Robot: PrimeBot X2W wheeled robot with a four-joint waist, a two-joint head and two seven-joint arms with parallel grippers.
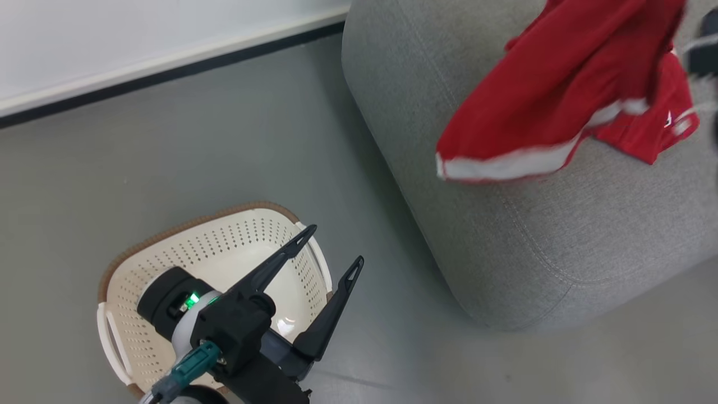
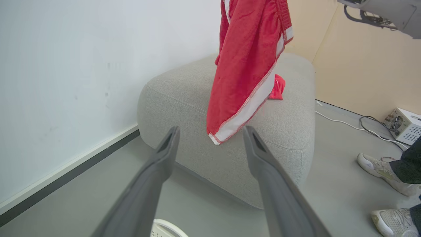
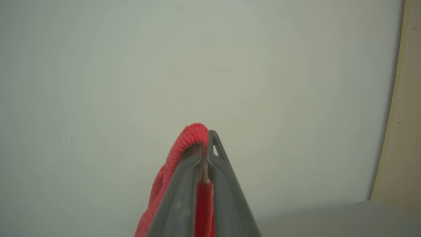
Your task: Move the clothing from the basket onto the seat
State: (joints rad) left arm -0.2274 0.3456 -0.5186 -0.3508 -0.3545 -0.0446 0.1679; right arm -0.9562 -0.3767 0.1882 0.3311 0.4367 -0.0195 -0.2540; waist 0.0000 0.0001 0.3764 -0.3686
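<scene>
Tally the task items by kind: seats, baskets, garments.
Grey woven-fabric upholstered sofa: 1
Cream-white perforated plastic basket: 1
Bright red white-trimmed fabric garments: 2 (hanging garment pinched by the right gripper; lying garment on the sofa behind it)
Total: 4

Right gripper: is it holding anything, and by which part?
Yes. The right gripper is shut on the red garment, pinching its ribbed edge; the rest hangs over the sofa. The left gripper is open and empty.
</scene>
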